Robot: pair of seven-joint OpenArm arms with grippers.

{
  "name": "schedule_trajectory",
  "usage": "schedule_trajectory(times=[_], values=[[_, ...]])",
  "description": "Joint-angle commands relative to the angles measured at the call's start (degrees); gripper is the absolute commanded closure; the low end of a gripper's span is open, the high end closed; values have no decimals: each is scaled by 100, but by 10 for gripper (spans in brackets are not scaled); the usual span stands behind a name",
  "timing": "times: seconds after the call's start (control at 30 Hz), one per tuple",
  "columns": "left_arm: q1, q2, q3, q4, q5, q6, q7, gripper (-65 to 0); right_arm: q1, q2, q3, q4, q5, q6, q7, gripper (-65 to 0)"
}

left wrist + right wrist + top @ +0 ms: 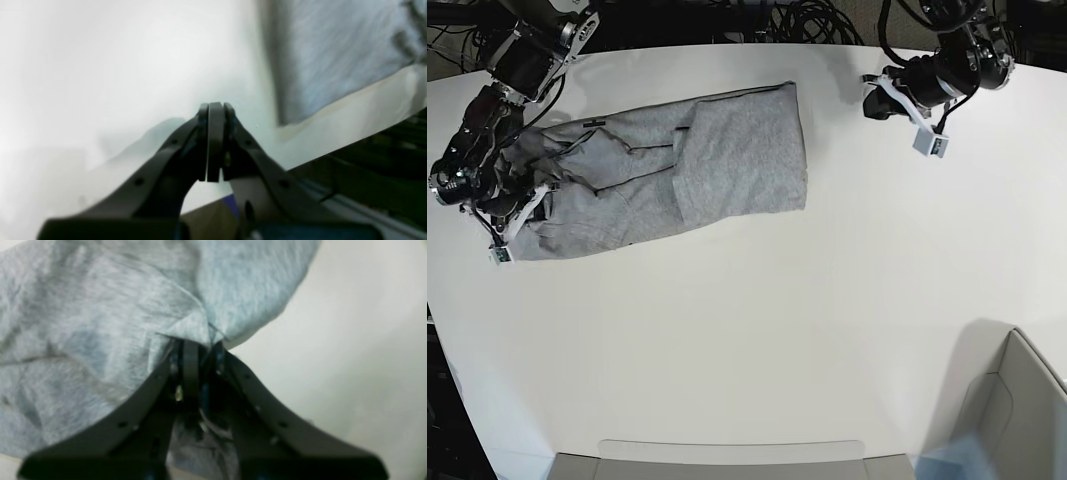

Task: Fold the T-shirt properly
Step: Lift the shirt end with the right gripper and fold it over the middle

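Note:
The heather-grey T-shirt point(697, 170) lies on the white table point(827, 300) at the left, partly folded, with a flat panel laid over its right half and rumpled folds at its left end. My right gripper point(535, 195) is at that left end and is shut on a bunch of the cloth point(110, 316), as the right wrist view point(196, 345) shows. My left gripper point(872, 95) hovers to the right of the shirt, apart from it. It is shut and empty in the left wrist view point(215, 106), with the shirt's edge point(333, 56) and some dark folds point(408, 36) ahead at upper right.
A grey box point(1017, 400) stands at the front right corner. A flat grey tray edge point(727, 455) runs along the front. Cables point(807, 20) lie behind the table's far edge. The table's edge point(350, 143) shows close to the left gripper.

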Motion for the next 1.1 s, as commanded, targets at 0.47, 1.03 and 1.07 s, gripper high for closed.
schedule_trajectory(times=[0.47, 1.03, 1.07], values=[[180, -653, -34, 81, -92, 20, -58, 0, -1223, -954, -3325, 2585, -1091, -1946, 418, 0], [154, -635, -34, 81, -92, 20, -58, 0, -1240, -911, -6270, 2383, -1197, -4417, 427, 0], [154, -635, -34, 81, -92, 20, -58, 0, -1196, -937, -6322, 2234, -1197, -4496, 427, 0]])
